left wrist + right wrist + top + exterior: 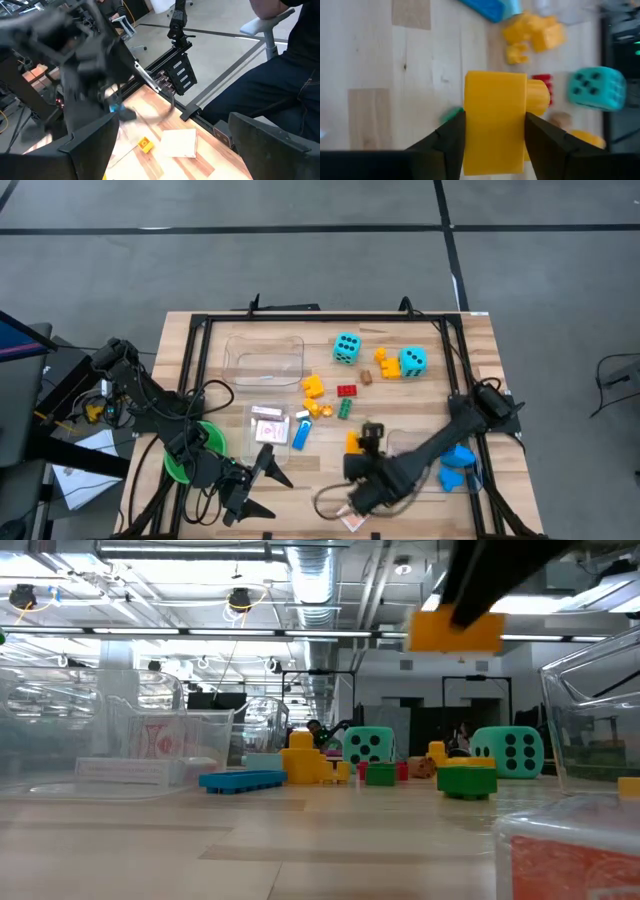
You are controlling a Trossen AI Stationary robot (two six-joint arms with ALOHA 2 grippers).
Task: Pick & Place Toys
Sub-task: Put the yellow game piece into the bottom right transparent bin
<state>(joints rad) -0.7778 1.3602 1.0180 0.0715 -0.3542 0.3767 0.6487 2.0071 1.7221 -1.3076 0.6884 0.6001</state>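
Note:
My right gripper (pixel 356 450) hangs over the table's near middle, shut on a yellow brick (pixel 495 120). The same brick shows high above the tabletop in the low view (pixel 455 632). Two cyan dice (pixel 347 348) (pixel 413 361) sit at the far side. Orange (pixel 313 387), red (pixel 346 391), green (pixel 344 409) and blue (pixel 300 435) bricks lie on the wood between them and my grippers. Red-and-white cards (pixel 268 425) lie in a clear bin. My left gripper (pixel 262 485) waits open near the front edge, left of the right one. My right gripper pinches the yellow brick by two opposite sides (pixel 470 125) between its two fingers (pixel 447 140). The fingers slant down from the table's right. The brick is lifted clear of the table, with a stud (pixel 538 96) pointing away from the wrist.
A clear bin (pixel 265 360) stands at the far left. Another clear bin (pixel 478 480) holding blue pieces is under the right arm. A green cup (pixel 180 465) stands by the left arm. A card (pixel 352 522) lies at the front edge. A black frame (pixel 200 350) rims the table.

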